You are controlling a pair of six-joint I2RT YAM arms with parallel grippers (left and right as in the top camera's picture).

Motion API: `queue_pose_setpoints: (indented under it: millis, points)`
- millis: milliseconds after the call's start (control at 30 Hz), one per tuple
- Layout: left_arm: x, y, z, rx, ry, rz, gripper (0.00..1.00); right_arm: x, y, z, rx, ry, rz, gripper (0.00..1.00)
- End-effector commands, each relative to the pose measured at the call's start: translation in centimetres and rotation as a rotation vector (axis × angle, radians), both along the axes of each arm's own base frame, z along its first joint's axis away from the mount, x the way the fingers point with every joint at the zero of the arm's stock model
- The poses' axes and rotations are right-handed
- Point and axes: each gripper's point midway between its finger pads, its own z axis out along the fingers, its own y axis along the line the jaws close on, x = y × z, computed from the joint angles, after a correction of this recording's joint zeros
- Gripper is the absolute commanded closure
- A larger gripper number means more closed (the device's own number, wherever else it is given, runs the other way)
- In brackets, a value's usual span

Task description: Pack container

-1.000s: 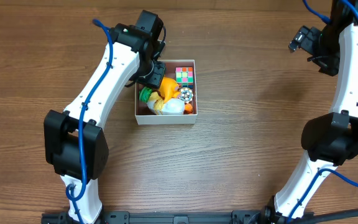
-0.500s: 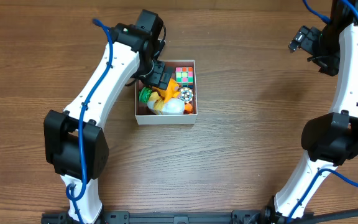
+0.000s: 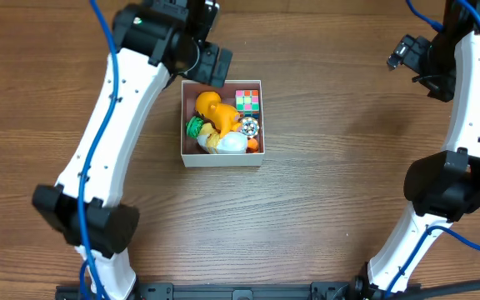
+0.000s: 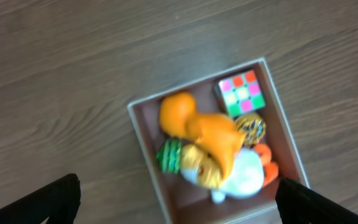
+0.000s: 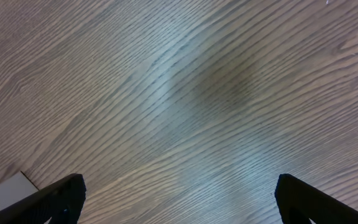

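Note:
The container (image 3: 222,162), a square white-walled box with a pinkish-brown floor, stands at the table's middle left. Inside lie an orange toy (image 3: 211,108), a colour cube (image 3: 247,101), a green piece (image 3: 193,127), a patterned ball (image 3: 249,127) and a white toy (image 3: 232,143). My left gripper (image 3: 215,62) hovers open over the box's far left corner, holding nothing. In the left wrist view the container (image 4: 143,143) and orange toy (image 4: 197,124) sit below the spread left gripper (image 4: 179,199). My right gripper (image 3: 402,54) is open at the far right, over bare wood (image 5: 179,196).
The brown wooden table (image 3: 332,192) surrounds the box. The corner of something white (image 5: 5,190) shows at the lower left of the right wrist view. Both arm bases stand at the near edge.
My left gripper opened, let go of the orange toy and rose back from the container. The toy now lies inside. The right arm has not moved.

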Motion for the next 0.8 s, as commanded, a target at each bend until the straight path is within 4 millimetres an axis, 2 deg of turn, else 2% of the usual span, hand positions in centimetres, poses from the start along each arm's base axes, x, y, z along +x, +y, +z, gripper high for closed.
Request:
queue_pose_setpoints:
  millis: [0,433,567,767]
  points:
    - [-1.6,2.8,3.9,0.065,-0.089,0.071,0.0,0.1,0.0,0.3,0.0,-0.011,-0.008,0.0]
    - [-9.0,8.0,8.0,0.129,-0.085,0.259,0.0,0.1,0.0,0.3,0.0,-0.011,-0.008,0.0]
    - [-11.5,8.9,9.6,0.109,-0.104,0.274,0.0,0.1,0.0,0.3,0.0,-0.011,-0.008,0.0]
    - [-15.2,8.8,12.6,-0.009,-0.183,0.242,0.0,0.1,0.0,0.3,0.0,-0.011,-0.008,0.0]
